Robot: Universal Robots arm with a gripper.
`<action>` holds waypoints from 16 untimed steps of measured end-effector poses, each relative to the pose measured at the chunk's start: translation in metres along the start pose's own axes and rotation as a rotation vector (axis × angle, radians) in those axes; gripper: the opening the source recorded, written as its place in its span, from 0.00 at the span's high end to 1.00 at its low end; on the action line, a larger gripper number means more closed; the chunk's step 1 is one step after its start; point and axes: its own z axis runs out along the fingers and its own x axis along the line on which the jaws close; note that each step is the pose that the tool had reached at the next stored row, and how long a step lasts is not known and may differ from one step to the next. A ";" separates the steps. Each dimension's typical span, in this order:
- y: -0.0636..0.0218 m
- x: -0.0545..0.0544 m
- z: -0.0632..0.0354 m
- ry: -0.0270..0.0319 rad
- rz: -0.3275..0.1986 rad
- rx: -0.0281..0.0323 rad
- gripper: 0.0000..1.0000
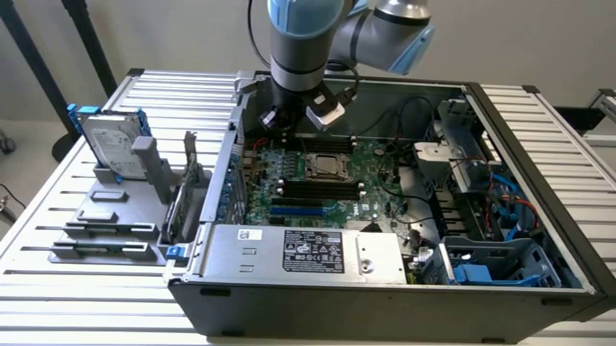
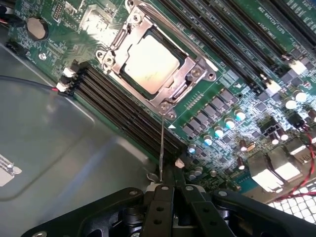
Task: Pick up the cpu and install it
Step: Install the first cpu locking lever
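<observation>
tool [image 2: 173,174] pressed together at the end of the thin lever [image 2: 162,143], cpu [image 2: 150,66] seated in the socket [image 2: 196,74].

Surfaces: cpu [image 2: 149,66], matt silver-grey metal lid; socket frame [image 2: 192,74] around the cpu, bright polished metal; motherboard [image 2: 84,47], glossy green board; hand [image 2: 168,185], matt black; worktop [image 1: 97,288], ribbed pale metal.
</observation>
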 end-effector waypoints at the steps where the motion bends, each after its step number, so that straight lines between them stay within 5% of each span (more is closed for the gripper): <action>1: 0.0009 0.002 0.0003 0.0002 0.000 -0.0001 0.89; 8: 0.0084 0.017 0.0011 0.0025 0.007 -0.0023 0.89; 16: 0.0197 0.031 0.0028 0.0011 0.014 -0.0152 0.89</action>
